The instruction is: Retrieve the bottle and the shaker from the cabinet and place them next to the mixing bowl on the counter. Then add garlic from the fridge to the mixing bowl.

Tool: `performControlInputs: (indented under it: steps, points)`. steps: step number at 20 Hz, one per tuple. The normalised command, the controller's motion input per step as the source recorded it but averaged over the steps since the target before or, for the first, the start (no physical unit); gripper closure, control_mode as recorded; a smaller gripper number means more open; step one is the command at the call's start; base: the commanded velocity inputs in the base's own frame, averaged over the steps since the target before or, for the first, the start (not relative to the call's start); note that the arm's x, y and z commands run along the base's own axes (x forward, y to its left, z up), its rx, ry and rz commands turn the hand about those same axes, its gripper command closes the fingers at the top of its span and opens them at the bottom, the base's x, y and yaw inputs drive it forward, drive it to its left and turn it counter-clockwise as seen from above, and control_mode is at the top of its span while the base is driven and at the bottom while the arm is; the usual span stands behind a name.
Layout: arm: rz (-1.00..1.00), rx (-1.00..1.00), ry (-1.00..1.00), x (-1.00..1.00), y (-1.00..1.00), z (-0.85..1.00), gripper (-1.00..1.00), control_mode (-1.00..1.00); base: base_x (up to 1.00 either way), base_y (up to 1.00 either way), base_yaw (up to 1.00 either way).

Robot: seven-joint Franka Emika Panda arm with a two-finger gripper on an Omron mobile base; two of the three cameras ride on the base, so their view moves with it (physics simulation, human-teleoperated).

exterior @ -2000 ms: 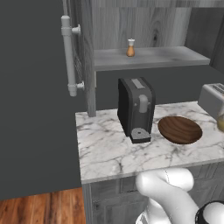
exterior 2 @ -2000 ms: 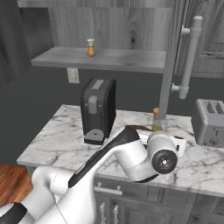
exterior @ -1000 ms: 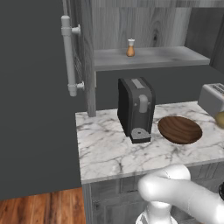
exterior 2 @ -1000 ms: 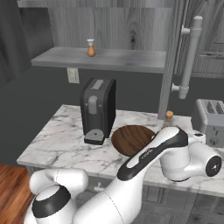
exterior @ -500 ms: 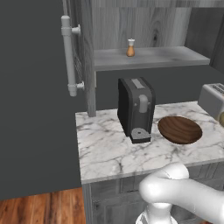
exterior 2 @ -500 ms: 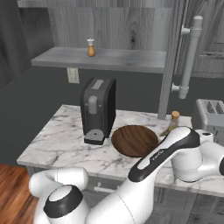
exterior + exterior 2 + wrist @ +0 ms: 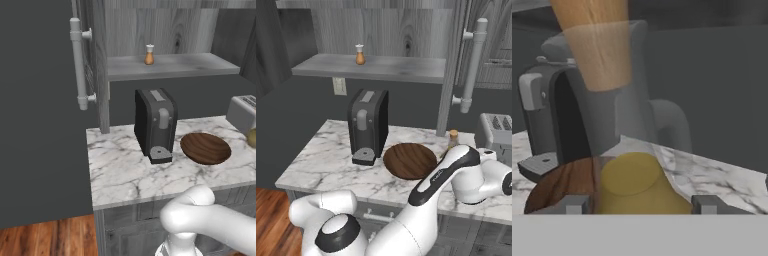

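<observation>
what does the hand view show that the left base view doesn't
Hand view alone: the gripper, its fingertips on either side of the bottle, whose cork top and clear neck rise close to the lens. Left base view alone: the shaker on the cabinet shelf, the toaster and the cabinet door's handle. Both: the bowl, the coffee machine and the marble counter.
</observation>
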Motion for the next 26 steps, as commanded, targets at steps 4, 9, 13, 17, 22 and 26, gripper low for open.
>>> performControlInputs:
  steps: [4,9,13,17,22,26]
  points:
    - [0.00,-0.07,0.03,0.33,0.00,-0.37,1.00,-1.00,0.00,0.00,0.00]
    - [0.00,-0.04,0.04,0.33,0.00,-0.43,1.00,-1.00,0.00,0.00,0.00]
    - [0.00,-0.01,0.00,0.17,0.00,-0.21,1.00,-1.00,0.00,0.00,0.00]
    - [0.00,0.00,0.00,0.15,0.00,-0.11,1.00,-1.00,0.00,0.00,0.00]
    - [0.01,0.00,0.00,0.12,0.00,-0.02,1.00,-1.00,0.00,0.00,0.00]
    - [0.00,0.00,0.01,0.11,0.00,-0.01,1.00,-1.00,0.00,0.00,0.00]
